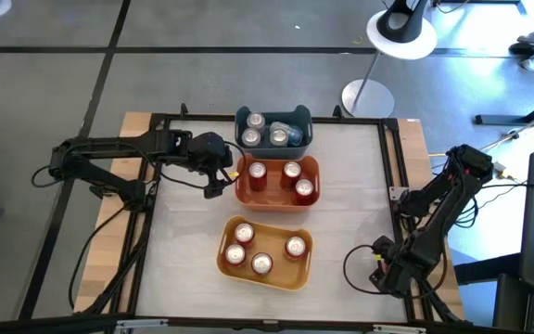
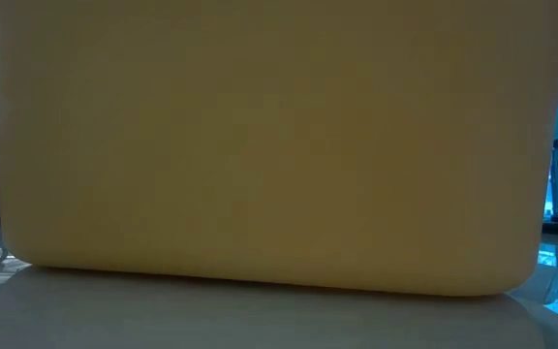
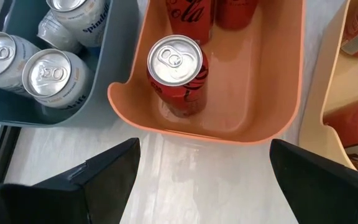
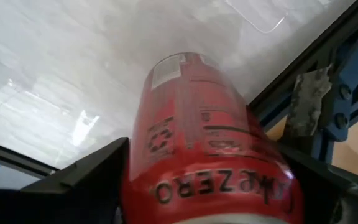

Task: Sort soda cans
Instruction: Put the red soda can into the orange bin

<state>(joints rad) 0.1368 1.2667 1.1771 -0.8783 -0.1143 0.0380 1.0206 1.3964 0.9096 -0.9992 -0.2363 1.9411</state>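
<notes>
Eleven soda cans sit sorted in three bins at the middle of the desk (image 1: 184, 269), and a twelfth is off at the edge. The yellow bin (image 1: 286, 271), nearest the front, holds four red cans (image 1: 243, 232) standing upright with silver tops. The orange bin (image 1: 241, 186) behind it holds three more red cans (image 1: 257, 173); the closest one shows black script on its red body and a pull-tab lid. The blue-grey bin (image 1: 300, 119) at the back holds four silver cans (image 1: 255, 122), one of which seems to lie tilted.

The left tool (image 1: 215, 186) hovers just beside the orange bin's left wall, its two dark fingers (image 3: 104, 171) spread wide and holding nothing. The right tool (image 1: 385, 271) sits low at the desk's right front corner, by the black frame rail. Between its wide-set fingers (image 4: 86, 177) lies the twelfth can, a red one (image 4: 191, 124), its "ZERO" lettering readable and the can pointing out over the white desk surface. In the low view, the yellow bin's wall fills most of the frame.
</notes>
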